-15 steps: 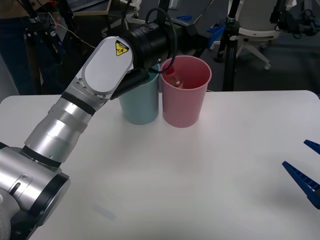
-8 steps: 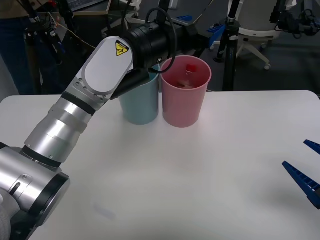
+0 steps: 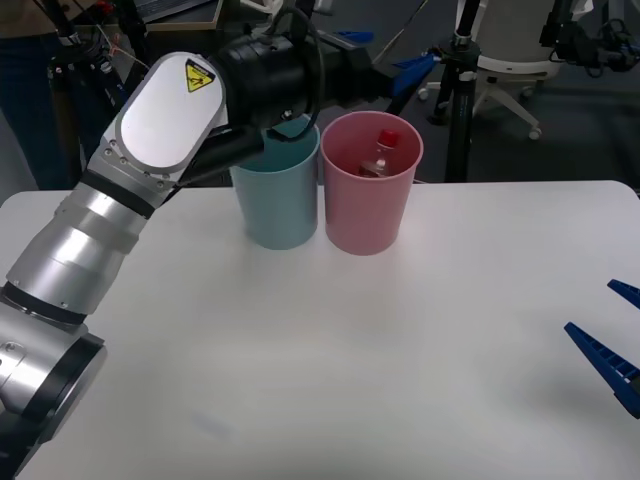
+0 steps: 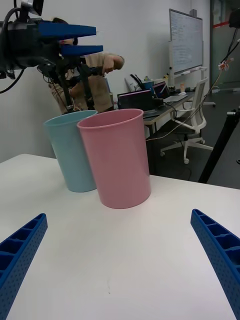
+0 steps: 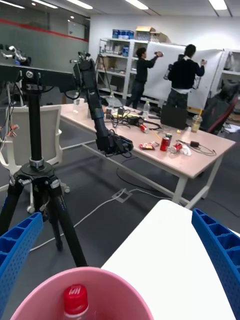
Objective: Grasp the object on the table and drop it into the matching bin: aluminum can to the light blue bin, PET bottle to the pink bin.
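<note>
The PET bottle [image 3: 380, 157], clear with a red cap, rests inside the pink bin [image 3: 365, 215], cap up and leaning on the far wall. From the left wrist view I look down on its red cap [image 5: 76, 299] inside the pink bin's rim [image 5: 30, 300]. The light blue bin [image 3: 275, 200] stands touching the pink one on its left. My left gripper [image 3: 395, 55] hovers open above and behind the pink bin, holding nothing. My right gripper [image 3: 590, 306] waits open low at the table's right edge. Both bins, pink [image 4: 117, 160] and light blue [image 4: 70, 150], face it.
The white table [image 3: 350, 350] spreads wide in front of the bins. A black tripod [image 3: 458, 100] and an office chair [image 3: 510, 60] stand behind the table's far edge. My left arm's big silver links [image 3: 150, 170] cross the table's left side.
The bottle has stayed in the pink bin, cap up. My left arm has since swung slightly left. The right gripper has not moved.
</note>
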`<state>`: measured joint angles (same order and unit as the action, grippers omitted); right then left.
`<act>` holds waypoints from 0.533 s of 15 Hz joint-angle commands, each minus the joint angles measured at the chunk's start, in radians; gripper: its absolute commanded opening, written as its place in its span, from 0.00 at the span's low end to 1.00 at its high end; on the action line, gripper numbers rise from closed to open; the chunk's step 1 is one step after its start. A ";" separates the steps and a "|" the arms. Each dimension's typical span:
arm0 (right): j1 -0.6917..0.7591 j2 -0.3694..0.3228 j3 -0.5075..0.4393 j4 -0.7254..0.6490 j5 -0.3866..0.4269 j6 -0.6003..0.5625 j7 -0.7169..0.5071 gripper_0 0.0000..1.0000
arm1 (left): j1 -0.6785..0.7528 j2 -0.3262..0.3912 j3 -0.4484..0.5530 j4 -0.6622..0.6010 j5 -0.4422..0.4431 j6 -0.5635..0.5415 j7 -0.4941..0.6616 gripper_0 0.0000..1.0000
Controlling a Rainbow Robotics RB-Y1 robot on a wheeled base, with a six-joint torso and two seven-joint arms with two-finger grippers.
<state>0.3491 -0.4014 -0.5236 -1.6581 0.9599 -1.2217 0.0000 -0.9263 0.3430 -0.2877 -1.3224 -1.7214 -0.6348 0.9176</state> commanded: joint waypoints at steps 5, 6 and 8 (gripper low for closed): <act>0.000 0.000 0.000 0.000 0.000 0.000 0.000 1.00 | 0.001 0.209 -0.001 -0.015 0.315 -0.132 -0.123 1.00; 0.000 0.000 0.000 0.000 0.000 0.000 0.000 1.00 | 0.003 0.241 -0.001 -0.012 0.376 -0.160 -0.155 1.00; 0.000 0.000 0.000 0.000 0.000 0.000 0.000 1.00 | 0.015 0.317 -0.008 -0.009 0.513 -0.201 -0.241 1.00</act>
<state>0.3491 -0.4014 -0.5236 -1.6581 0.9599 -1.2217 0.0000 -0.9176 0.6347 -0.2910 -1.3313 -1.2612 -0.8245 0.7104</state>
